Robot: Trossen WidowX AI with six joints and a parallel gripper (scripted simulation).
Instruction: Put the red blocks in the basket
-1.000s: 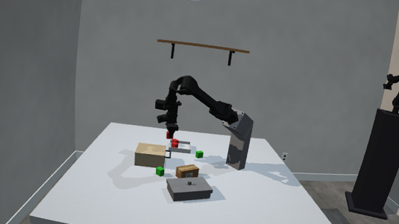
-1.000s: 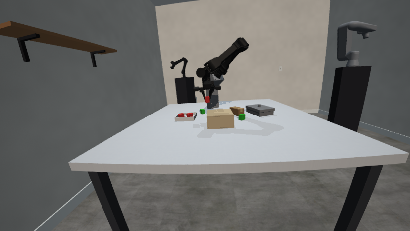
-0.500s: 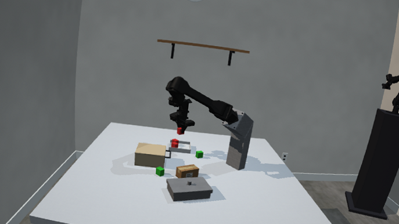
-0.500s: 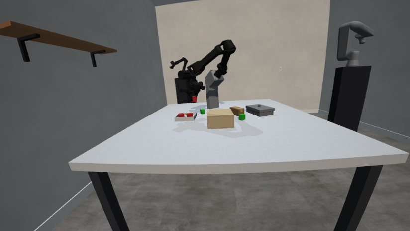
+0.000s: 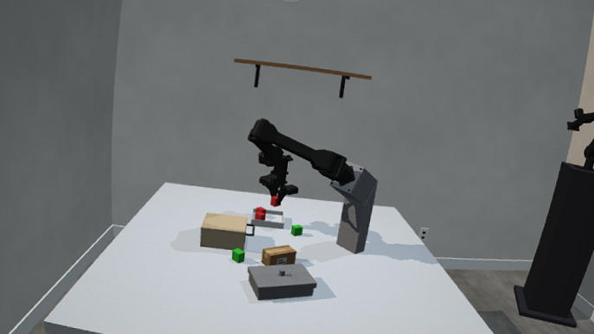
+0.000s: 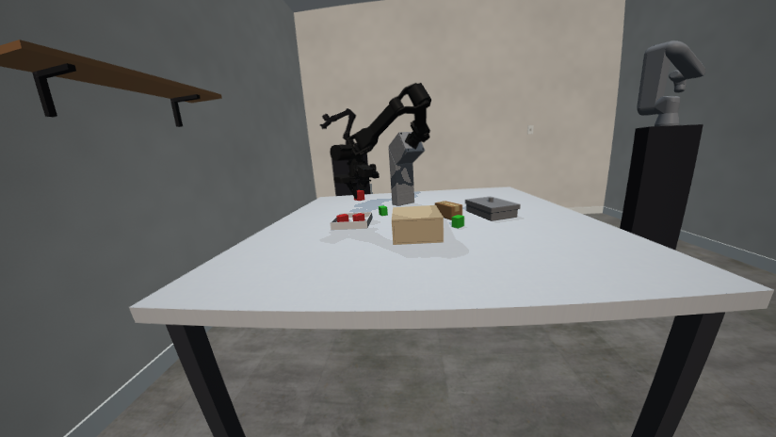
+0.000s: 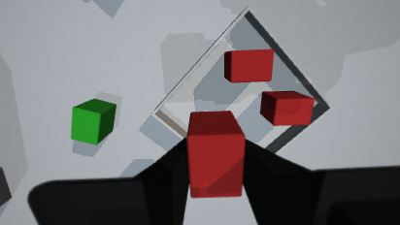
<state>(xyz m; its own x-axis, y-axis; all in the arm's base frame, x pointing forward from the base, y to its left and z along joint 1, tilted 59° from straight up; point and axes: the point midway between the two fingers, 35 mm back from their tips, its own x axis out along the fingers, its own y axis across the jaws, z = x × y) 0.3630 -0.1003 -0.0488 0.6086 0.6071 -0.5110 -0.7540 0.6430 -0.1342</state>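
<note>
A red block (image 5: 274, 201) (image 6: 360, 195) (image 7: 216, 162) is grasped between the fingers of the claw (image 5: 276, 201) (image 6: 359, 194) (image 7: 212, 142), raised above the surface (image 5: 271, 323) (image 6: 434, 282) (image 7: 39, 48) near the basket (image 5: 274, 225) (image 6: 349, 225) (image 7: 286, 58); whether it is directly over the basket I cannot tell. Inside the basket, which stands upright, lie a second red block (image 5: 260, 209) (image 6: 342, 218) (image 7: 293, 109) and a third red block (image 5: 259, 216) (image 6: 359, 217) (image 7: 251, 66), both toward the end away from the robot's grey stand (image 5: 355, 220) (image 6: 402, 179). A green block (image 5: 297, 230) (image 6: 383, 210) (image 7: 93, 121) rests outside the basket, between it and that stand. The tan drawer unit (image 5: 223, 231) (image 6: 417, 225) sits near the basket, its dark handle (image 5: 252, 230) facing the stand's side; the drawer looks shut. Another green block (image 5: 237, 255) (image 6: 458, 221) lies near the unit, on the side away from the basket. A brown carton (image 5: 279, 256) (image 6: 448, 210) stands between the unit and a dark grey box (image 5: 279, 292) (image 6: 492, 208), whose lid (image 5: 267, 274) (image 6: 486, 203), topped by a small knob, is on. The arm (image 5: 297, 146) (image 6: 379, 121) reaches out from the stand, bending down to the claw.
</note>
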